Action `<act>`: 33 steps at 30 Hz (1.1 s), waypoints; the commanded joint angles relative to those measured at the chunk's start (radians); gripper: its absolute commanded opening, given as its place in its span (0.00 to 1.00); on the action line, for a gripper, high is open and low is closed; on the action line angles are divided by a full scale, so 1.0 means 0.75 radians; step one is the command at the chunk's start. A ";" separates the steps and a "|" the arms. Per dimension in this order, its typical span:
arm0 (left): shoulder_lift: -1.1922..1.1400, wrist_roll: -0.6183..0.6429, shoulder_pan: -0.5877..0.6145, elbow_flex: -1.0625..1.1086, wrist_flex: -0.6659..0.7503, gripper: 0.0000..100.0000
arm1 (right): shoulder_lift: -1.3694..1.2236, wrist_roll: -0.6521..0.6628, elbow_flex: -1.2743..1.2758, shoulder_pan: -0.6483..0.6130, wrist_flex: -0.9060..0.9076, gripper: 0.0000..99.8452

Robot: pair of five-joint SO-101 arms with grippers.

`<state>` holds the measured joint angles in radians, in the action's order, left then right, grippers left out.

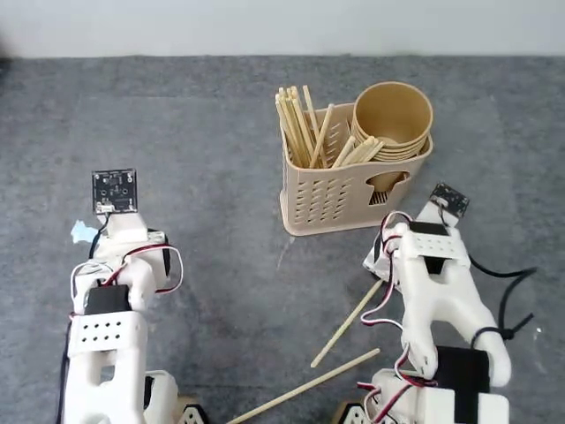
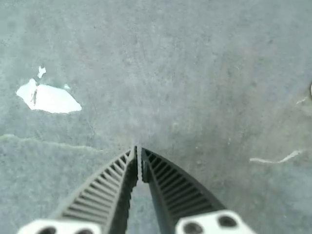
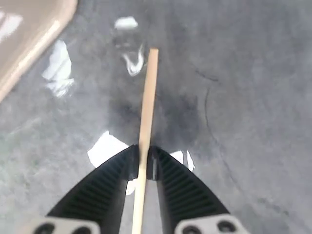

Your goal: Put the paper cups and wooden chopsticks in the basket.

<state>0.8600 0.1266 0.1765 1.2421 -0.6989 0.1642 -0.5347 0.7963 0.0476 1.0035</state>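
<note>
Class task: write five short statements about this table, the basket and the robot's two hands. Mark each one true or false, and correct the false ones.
1. The right hand is shut on a wooden chopstick. True.
2. The paper cups stand outside the basket. False: they are stacked inside it.
3. The left hand holds a chopstick. False: it is shut with nothing in it.
4. A loose chopstick lies on the table between the two arms. True.
5. The basket lies on its side. False: it stands upright, with chopsticks sticking out of its top.
</note>
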 commanded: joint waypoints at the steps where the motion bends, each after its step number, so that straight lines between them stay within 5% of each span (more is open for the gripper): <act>1: 0.043 -0.014 0.004 -0.011 0.033 0.01 | 0.132 0.016 -0.153 0.021 0.179 0.01; 10: 0.041 -0.014 -0.006 0.015 0.033 0.01 | 0.470 0.139 -0.356 0.019 0.517 0.01; 22: 0.041 -0.014 -0.006 0.019 0.033 0.01 | 0.838 0.338 -0.898 -0.128 0.525 0.01; 33: 0.041 -0.014 -0.006 0.021 0.033 0.01 | 0.799 0.591 -1.062 -0.443 -0.222 0.01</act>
<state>0.8615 0.1250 0.1765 1.2651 -0.6943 0.7672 -0.1511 0.0338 -0.2486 1.0188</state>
